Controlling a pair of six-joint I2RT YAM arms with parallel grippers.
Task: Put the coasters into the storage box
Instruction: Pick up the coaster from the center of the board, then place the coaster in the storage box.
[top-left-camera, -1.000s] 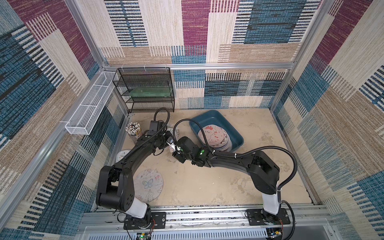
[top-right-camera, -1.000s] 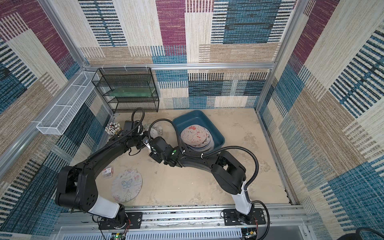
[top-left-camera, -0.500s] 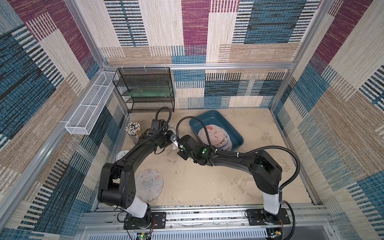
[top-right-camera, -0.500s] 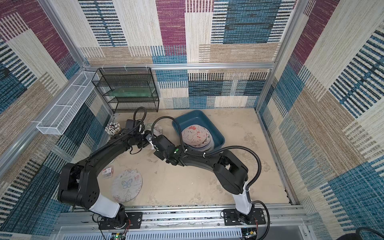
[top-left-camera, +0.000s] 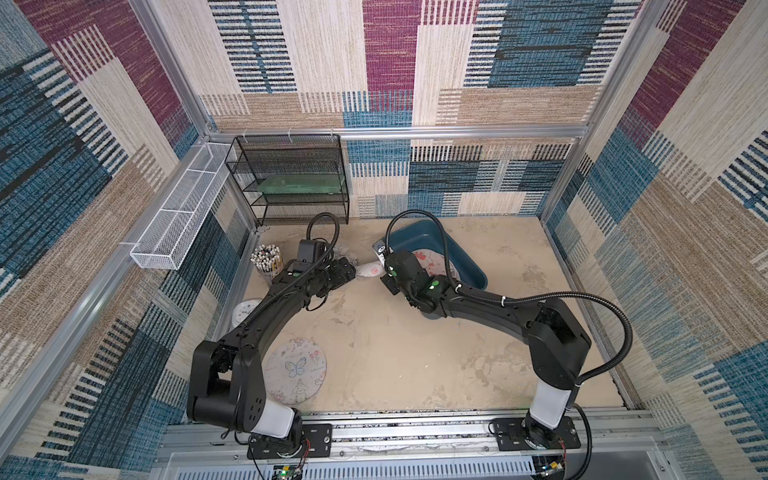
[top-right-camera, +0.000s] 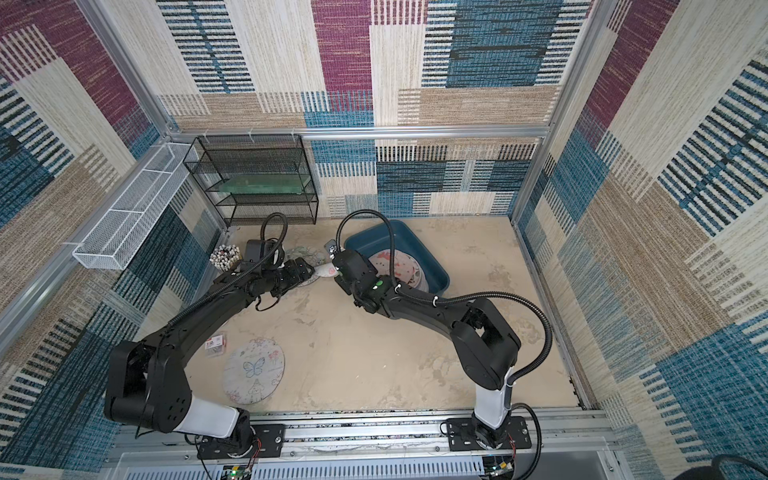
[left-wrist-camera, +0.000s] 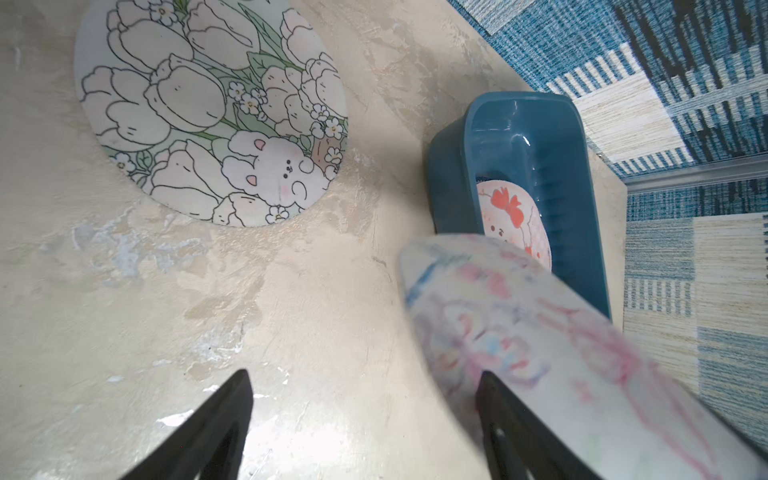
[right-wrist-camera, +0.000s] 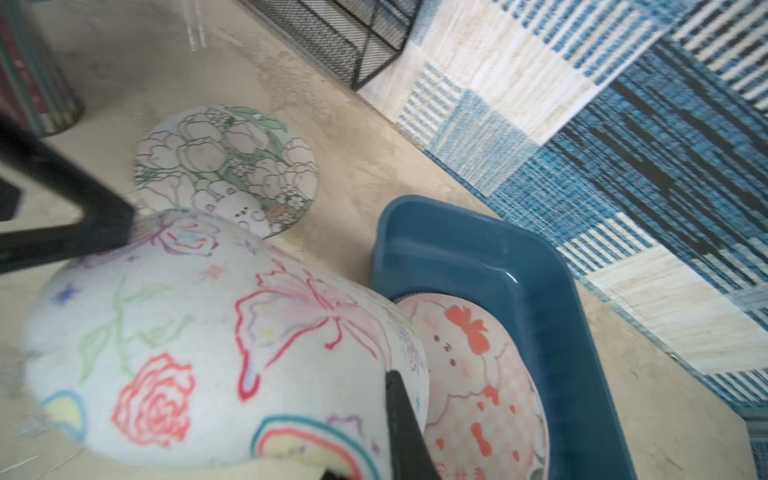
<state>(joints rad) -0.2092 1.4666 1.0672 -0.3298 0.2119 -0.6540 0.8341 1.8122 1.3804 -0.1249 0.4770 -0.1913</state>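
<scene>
While your right pincer clenches the right-hand edge of a rose-and-butterfly coaster, your left pincer stands spread wide, one finger at the mat's left edge but clamping nothing. The mat hangs above the worktop, between the two pincers and just left of the storage box.

The step in hand reads as an arm-to-arm hand-over, with the load now on your right side. Being round, the coaster has no real long axis. It is bowed into a dome, printed face up, its free edge pointing left. The box runs lengthwise from far left to near right, and a stack of coasters fills its near end.

Your next move likely calls for backing the left pincer clear. Then swing the mat right over the box's left wall and lay it on the stack. A limp edge could snag that wall.

A tulip coaster lies flat at far left, and a butterfly coaster lies near your left arm's base.
</scene>
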